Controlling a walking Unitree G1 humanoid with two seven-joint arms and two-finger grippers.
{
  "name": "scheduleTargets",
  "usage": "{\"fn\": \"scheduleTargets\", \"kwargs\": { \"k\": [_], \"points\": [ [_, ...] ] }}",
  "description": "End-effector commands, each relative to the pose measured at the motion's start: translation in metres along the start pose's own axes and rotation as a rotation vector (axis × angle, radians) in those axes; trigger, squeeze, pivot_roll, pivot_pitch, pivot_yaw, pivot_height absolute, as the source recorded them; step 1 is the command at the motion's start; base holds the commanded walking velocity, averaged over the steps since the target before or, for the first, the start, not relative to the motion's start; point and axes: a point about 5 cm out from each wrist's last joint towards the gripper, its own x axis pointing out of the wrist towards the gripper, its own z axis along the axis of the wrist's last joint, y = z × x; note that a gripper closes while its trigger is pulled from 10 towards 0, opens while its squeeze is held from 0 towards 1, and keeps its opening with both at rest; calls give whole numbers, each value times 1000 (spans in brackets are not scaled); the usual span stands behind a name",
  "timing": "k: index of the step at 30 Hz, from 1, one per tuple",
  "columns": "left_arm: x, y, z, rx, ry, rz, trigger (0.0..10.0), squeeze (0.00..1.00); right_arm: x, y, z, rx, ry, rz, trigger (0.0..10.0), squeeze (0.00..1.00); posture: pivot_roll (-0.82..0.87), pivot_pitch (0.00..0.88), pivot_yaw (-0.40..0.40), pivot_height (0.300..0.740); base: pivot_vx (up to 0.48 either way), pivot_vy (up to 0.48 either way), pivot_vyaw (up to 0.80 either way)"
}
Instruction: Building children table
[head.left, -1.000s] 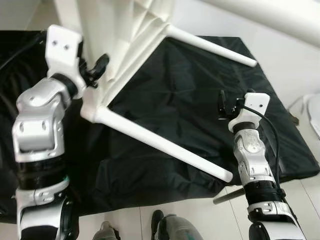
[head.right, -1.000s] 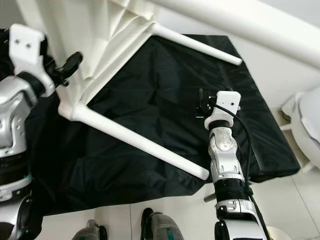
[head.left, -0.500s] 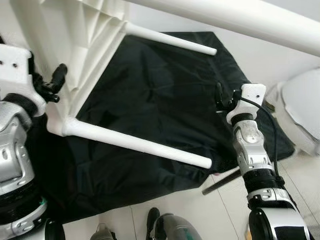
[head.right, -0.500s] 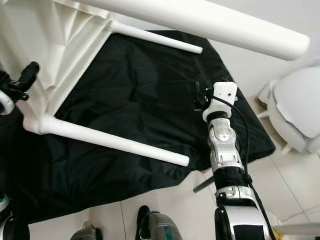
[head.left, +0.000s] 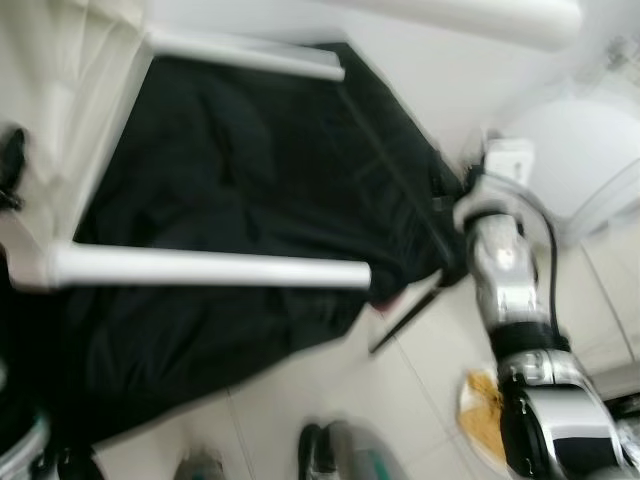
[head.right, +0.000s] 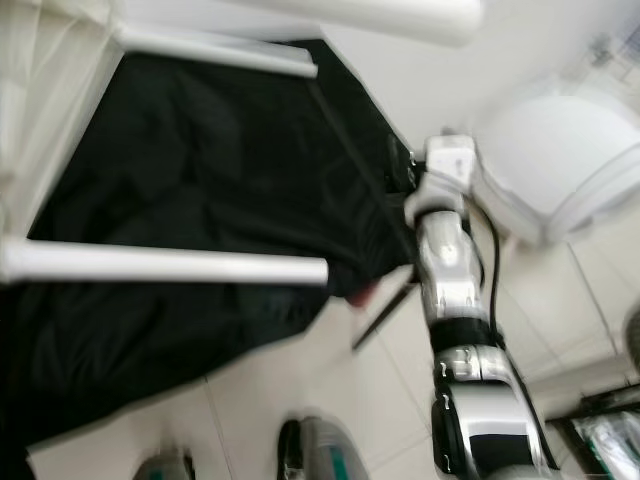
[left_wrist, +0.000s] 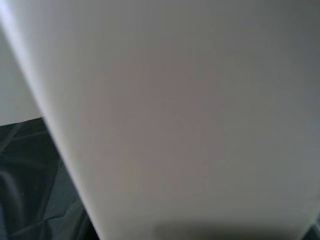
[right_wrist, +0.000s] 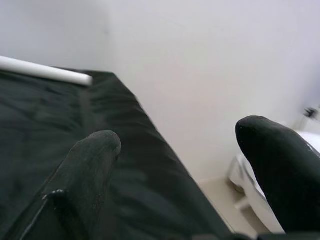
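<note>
The white children's table (head.left: 55, 110) is tipped on its side over a black cloth (head.left: 230, 170), and the eye views are blurred. One leg (head.left: 210, 268) juts out level across the near side, a second leg (head.left: 250, 52) runs along the far side, and a third leg (head.right: 380, 15) crosses the top. My left gripper (head.left: 8, 170) is a dark shape at the table's rim on the far left; its wrist view has a white table surface (left_wrist: 175, 115) very close. My right gripper (right_wrist: 180, 150) is open and holds nothing, raised over the cloth's right edge (head.left: 440, 190).
A large white rounded object (head.left: 570, 150) stands on the right, close to my right arm. A thin dark leg of the work table stands on the tiled floor beside the cloth's corner. A plate with something yellowish (head.left: 480, 405) sits on the floor at the lower right.
The whole picture has swung and gone blurred, so the camera has moved. The near table leg now lies level. My right gripper stays raised by the cloth's edge.
</note>
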Motion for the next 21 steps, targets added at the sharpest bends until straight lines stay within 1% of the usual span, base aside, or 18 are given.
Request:
{"fn": "scheduleTargets", "kwargs": {
  "k": [1, 6, 8, 9, 10, 11, 15, 16, 17, 18, 19, 20, 21],
  "points": [
    [-13, 36, -30, 49, 192, 455, 10000, 0, 1, 0, 1, -8, -7, 12, 10000, 0, 128, 143, -108, 740, 0, 0, 0],
    [-14, 36, -30, 50, 194, 458, 10000, 0, 1, 0, 0, -9, -9, 14, 10000, 0, 128, 141, -107, 740, 0, 0, 0],
    [-6, 27, -34, 26, 206, 402, 10000, 0, -1, 0, -1, -12, -9, 16, 10000, 0, 118, 130, -95, 740, 0, 0, 0],
    [-6, 27, -34, 26, 206, 402, 10000, 0, -1, 0, -1, -12, -9, 16, 10000, 0, 118, 130, -95, 740, 0, 0, 0],
    [-2, 24, -34, 23, 208, 387, 10000, 0, -1, -1, -1, -13, -10, 15, 10000, 0, 118, 130, -95, 740, 0, 0, 0],
    [2, 20, -34, -6, 203, 374, 10000, 1000, -3, -2, -2, -16, -11, 14, 10000, 0, 108, 120, -87, 740, 0, 0, 0],
    [7, 16, -35, -17, 202, 361, 10000, 1000, -5, -4, -3, -20, -11, 10, 10000, 0, 102, 112, -81, 740, 0, 0, 0],
    [14, 9, -34, 12, 205, 335, 10000, 1000, -9, -7, -5, -27, -7, 3, 10000, 0, 98, 103, -77, 740, 0, 0, 0],
    [14, 9, -34, 12, 205, 335, 10000, 1000, -9, -7, -5, -27, -7, 3, 10000, 0, 98, 103, -77, 740, 0, 0, 0],
    [17, 6, -33, 29, 203, 317, 10000, 1000, -10, -7, -6, -28, -7, 1, 10000, 0, 98, 103, -77, 740, 0, 0, 0],
    [22, -2, -30, 26, 178, 269, 10000, 0, -11, -8, -6, -30, -6, -1, 10000, 0, 94, 95, -71, 740, 0, 0, 0],
    [22, -2, -30, 26, 178, 269, 10000, 0, -11, -8, -6, -30, -6, -1, 10000, 0, 94, 95, -71, 740, 0, 0, 0],
    [32, -16, -23, -6, 132, 185, 10000, 0, -12, -9, -7, -33, -5, -5, 10000, 0, 94, 90, -71, 740, 0, 0, 0]
  ]
}}
